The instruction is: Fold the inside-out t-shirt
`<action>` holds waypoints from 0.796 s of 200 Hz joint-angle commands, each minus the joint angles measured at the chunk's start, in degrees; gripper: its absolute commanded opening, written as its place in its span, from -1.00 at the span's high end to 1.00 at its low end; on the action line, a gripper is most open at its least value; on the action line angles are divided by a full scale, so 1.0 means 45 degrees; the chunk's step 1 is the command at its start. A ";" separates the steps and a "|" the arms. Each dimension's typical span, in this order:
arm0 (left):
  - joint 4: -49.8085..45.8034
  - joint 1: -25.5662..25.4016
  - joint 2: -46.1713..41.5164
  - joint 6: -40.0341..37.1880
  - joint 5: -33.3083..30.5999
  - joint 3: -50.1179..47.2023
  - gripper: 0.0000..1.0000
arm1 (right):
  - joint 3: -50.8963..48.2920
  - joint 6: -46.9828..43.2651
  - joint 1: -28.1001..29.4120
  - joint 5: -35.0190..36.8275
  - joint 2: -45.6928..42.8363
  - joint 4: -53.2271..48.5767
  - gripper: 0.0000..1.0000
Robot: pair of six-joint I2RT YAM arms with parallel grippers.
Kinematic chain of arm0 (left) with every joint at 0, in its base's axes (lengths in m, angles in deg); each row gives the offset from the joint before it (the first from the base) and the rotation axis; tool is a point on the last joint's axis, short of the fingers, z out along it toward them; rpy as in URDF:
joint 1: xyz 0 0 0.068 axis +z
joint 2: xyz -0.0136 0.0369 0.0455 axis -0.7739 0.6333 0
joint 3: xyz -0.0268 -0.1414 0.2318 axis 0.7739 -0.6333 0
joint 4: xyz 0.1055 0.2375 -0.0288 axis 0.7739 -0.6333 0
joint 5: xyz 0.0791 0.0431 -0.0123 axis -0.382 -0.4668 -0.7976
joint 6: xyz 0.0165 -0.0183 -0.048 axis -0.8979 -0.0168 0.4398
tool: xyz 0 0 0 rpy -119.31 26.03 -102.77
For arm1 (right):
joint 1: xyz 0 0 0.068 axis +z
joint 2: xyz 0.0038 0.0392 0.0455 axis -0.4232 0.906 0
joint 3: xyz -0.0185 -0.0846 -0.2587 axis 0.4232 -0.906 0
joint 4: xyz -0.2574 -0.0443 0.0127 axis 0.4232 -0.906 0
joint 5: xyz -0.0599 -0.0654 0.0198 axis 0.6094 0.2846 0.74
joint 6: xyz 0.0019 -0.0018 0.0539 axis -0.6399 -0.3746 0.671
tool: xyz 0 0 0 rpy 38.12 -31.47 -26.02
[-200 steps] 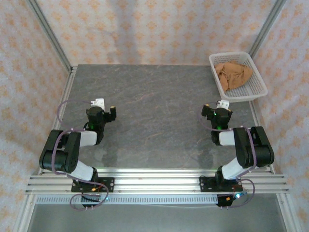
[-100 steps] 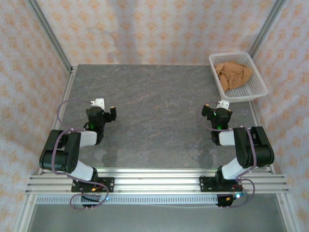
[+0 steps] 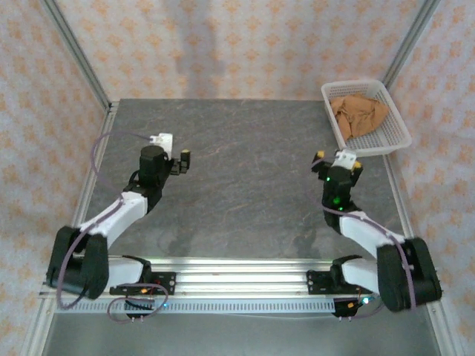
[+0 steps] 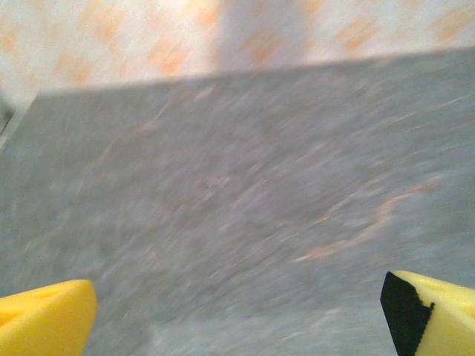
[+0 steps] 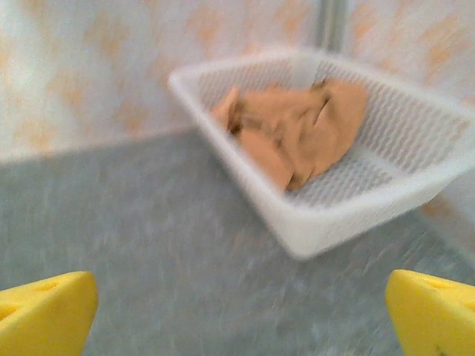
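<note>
As the top camera looks down, the inside-out t-shirt (image 3: 360, 113) lies crumpled in a white mesh basket (image 3: 352, 83) at the far right corner of the grey counter (image 3: 245, 193); the right hand (image 3: 338, 158) hovers near the basket, with the shirt far and a little right of it; the left hand (image 3: 180, 160) hangs over the left half of the counter, well apart from the shirt; the right arm is plainly the nearer one.

In the left wrist view, the left hand (image 4: 237, 319) has its yellow fingers (image 4: 44, 319) spread wide apart, gripping nothing, with bare counter beyond.

In the right wrist view, which is blurred, the right hand (image 5: 237, 315) also stands wide apart and empty; the basket (image 5: 349, 215) sits ahead and to the right; the caramel shirt (image 5: 297, 137) is bunched inside, its heap running roughly along the basket's length; folding has not begun, and the shirt likely has to come out onto the counter first.
</note>
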 commanded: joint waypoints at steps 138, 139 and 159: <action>-0.7329 -0.0597 -0.1887 0.6612 0.0207 0.2439 -1.00 | 1.4753 0.9456 -0.3730 -0.2815 0.9818 -1.1959 -0.58; -0.7313 -0.0607 -0.1878 0.6616 0.0258 0.2432 -1.00 | 1.4848 0.9498 -0.3752 -0.2867 0.9928 -1.1992 -0.57; -0.6858 -0.0602 -0.1852 0.6860 0.1065 0.2056 -0.97 | 1.6828 1.0105 -0.4101 -0.3535 1.2001 -1.2922 -0.51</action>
